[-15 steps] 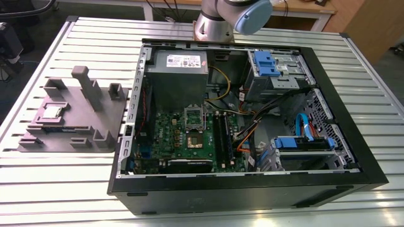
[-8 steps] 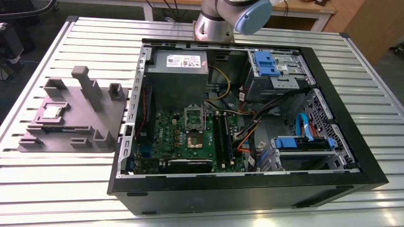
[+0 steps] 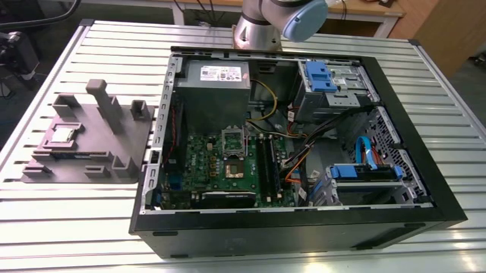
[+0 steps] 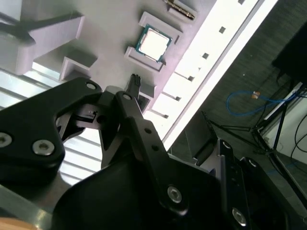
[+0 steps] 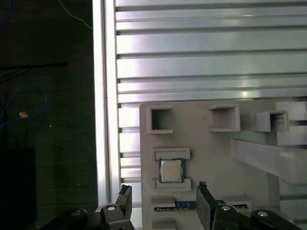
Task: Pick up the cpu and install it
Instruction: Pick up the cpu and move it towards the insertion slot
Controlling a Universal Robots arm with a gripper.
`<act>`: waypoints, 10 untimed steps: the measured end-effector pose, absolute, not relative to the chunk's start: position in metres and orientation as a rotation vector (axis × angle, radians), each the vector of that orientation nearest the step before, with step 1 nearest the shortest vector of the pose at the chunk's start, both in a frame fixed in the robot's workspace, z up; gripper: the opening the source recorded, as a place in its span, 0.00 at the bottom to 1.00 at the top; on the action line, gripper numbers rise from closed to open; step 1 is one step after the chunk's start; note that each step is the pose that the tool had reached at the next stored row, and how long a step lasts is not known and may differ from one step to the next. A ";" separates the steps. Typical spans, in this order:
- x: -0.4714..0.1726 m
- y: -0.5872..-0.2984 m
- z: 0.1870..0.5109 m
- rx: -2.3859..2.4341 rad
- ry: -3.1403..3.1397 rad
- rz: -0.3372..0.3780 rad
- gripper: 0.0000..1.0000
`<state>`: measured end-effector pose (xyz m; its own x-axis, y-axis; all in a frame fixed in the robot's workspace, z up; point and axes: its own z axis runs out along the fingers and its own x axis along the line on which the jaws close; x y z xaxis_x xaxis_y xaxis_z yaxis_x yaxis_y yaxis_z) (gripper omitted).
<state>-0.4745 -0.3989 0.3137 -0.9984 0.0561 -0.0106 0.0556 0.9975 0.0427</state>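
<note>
The cpu (image 3: 61, 134) is a small silvery square chip lying flat in a recess of the grey fixture (image 3: 114, 142), at the exterior view's left on the slatted table. It also appears in both wrist views, as cpu (image 5: 171, 171) and cpu (image 4: 152, 43), between two low fixture walls. My gripper (image 5: 164, 205) hangs open above the fixture, apart from the chip, which lies just beyond the line between the fingers. One black fingertip (image 4: 135, 81) points toward the chip. The open computer case (image 3: 425, 170) holds the green motherboard with its socket (image 3: 234, 169).
Inside the case are a silver-grey power supply box (image 3: 216, 74), long black memory slots (image 3: 266, 159), blue drive cages (image 3: 322, 77) and loose cables. The fixture has upright posts (image 3: 99, 94). The table edge (image 5: 103, 96) borders dark floor with a blue cable (image 5: 29, 103).
</note>
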 end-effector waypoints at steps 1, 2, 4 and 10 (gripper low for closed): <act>-0.474 -0.399 0.312 0.080 3.129 0.066 0.65; -0.474 -0.399 0.310 0.067 3.130 0.066 0.65; -0.474 -0.399 0.307 0.036 3.132 0.066 0.65; -0.474 -0.399 0.298 -0.005 3.133 0.067 0.65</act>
